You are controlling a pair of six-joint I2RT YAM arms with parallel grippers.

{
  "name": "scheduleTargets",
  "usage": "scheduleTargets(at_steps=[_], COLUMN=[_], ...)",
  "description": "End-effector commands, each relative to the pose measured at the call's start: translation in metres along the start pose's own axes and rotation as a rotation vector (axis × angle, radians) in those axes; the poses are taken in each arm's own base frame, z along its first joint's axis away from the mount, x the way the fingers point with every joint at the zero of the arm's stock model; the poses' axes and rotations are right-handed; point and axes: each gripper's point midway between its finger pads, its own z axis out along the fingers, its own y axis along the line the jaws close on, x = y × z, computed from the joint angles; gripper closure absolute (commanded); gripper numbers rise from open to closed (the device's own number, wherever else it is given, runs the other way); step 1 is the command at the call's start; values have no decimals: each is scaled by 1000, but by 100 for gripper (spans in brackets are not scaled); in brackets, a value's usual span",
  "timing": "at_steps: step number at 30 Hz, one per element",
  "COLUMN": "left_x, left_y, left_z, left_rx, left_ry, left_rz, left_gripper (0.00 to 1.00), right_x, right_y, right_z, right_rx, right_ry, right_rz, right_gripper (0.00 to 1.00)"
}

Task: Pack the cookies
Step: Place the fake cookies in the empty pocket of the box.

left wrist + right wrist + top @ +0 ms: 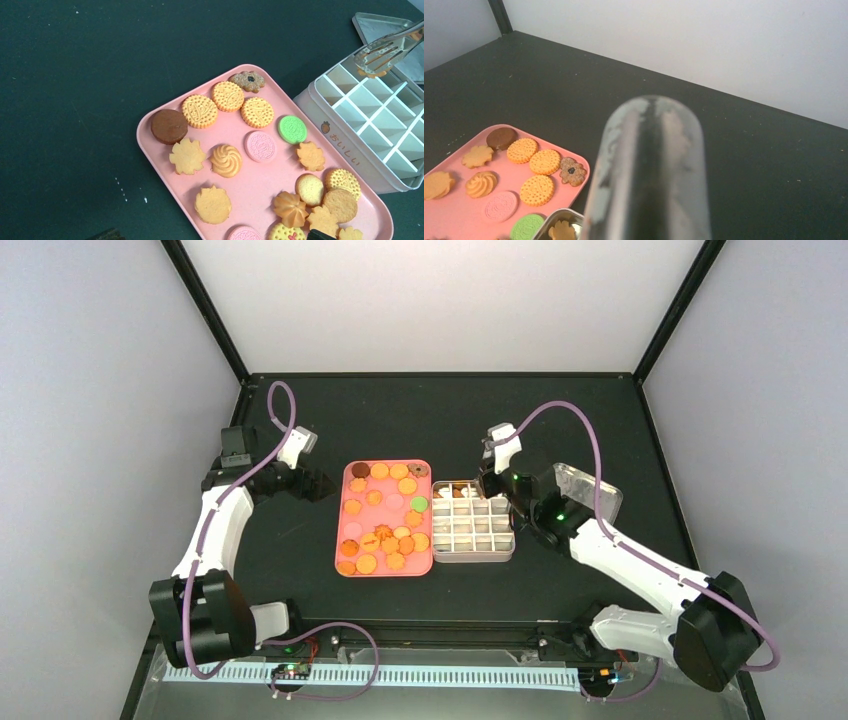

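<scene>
- R claw (490,472) clamped on tongs (387,47); tips pinch an orange cookie (372,73) over a far cell of the divided box (345,150), prob. because the cells are too narrow for fingers.
- Most cookies (226,160) lie on the pink tray (150,137), just beside the box, so transfers are short; a few sit in far cells.
- L claw (322,486) spread, empty, beside the tray.
- Lid (590,490) lies off to the box's right.

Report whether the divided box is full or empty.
Mostly empty: the divided box shows many bare white cells; a few cookies lie in the far cells.
</scene>
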Motion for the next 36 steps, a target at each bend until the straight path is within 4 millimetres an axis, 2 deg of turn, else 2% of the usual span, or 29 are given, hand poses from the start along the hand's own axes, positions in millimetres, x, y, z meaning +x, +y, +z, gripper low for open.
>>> scheduleTargets(at_steps=[1, 9, 16, 22, 30, 32, 36], left_x=[-16, -14, -15, -13, -15, -15, -15], left_y=[-1, 0, 0, -1, -1, -1, -1], left_z=[-8, -6, -8, -8, -8, -9, -8], left_rx=[6, 5, 0, 2, -1, -2, 0], left_ry=[-40, -35, -37, -32, -33, -34, -32], left_rz=[41, 38, 43, 41, 45, 42, 44], left_gripper=[2, 2, 2, 2, 2, 2, 2], right_x=[-10, -18, -30, -37, -60, -61, -49], right_y=[2, 0, 3, 6, 6, 6, 0], right_z=[2, -2, -5, -9, -24, -25, -20], right_rx=[-14, -7, -23, -46, -61, -61, -24], right_ry=[-39, -58, -79, -98, -150, -150, -123], right_rz=[-4, -9, -26, -25, -36, -39, -39], right_gripper=[88, 77, 72, 73, 74, 74, 78])
